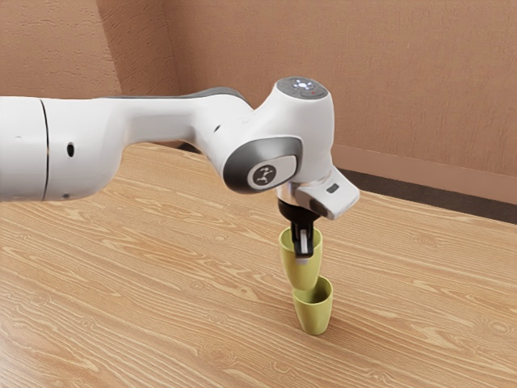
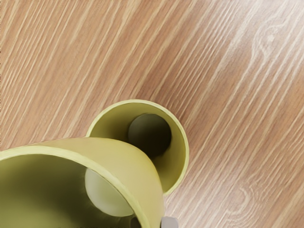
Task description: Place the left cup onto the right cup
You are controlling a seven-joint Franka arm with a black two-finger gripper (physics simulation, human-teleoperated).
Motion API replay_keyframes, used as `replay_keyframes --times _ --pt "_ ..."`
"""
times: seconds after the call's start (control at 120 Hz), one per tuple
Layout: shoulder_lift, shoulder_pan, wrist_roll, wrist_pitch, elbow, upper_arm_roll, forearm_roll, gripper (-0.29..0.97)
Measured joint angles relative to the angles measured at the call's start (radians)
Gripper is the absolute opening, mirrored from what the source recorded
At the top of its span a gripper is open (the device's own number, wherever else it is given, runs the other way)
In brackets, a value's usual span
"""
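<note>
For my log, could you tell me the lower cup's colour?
The lower cup is yellow-green, like the upper cup; clearest in the exterior view.

You're facing a wooden table (image 1: 121,323); brown walls (image 1: 420,65) are rising at twelve, dark floor (image 1: 452,198) showing at three.

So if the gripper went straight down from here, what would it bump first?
The gripper points down, shut on the upper cup. That cup's base would probably meet the lower cup first, near its rim, since the two look slightly off-centre. Depth is hard to judge.
</note>
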Motion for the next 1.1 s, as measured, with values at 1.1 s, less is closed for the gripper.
replay_keyframes --times 1.1 --pt "0.02 -0.019 -0.001 0.0 0.011 -0.003 0.001 -0.11"
